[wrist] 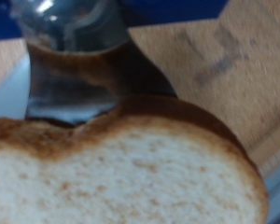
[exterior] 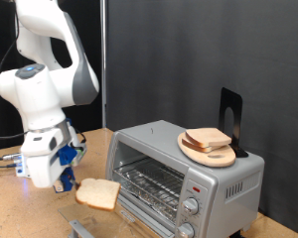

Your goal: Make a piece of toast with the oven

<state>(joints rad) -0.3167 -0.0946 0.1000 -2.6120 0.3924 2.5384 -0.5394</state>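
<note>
My gripper (exterior: 74, 186) is low at the exterior view's left, just left of the oven (exterior: 223, 178). It is shut on a metal tool with a piece of toast (exterior: 97, 193), held flat above the wooden table in front of the oven's opening. The oven is silver, with its door down and its wire rack (exterior: 149, 181) showing. Two knobs (exterior: 190, 206) sit on its right front. In the wrist view the toast (wrist: 131, 168) fills the lower half, with a dark metal tool (wrist: 70, 70) at its edge.
A round wooden plate (exterior: 221, 157) with more bread slices (exterior: 208, 139) lies on top of the oven. A black stand (exterior: 231, 114) rises behind it. The opened door's edge (exterior: 81, 229) lies low in front. A dark curtain hangs behind.
</note>
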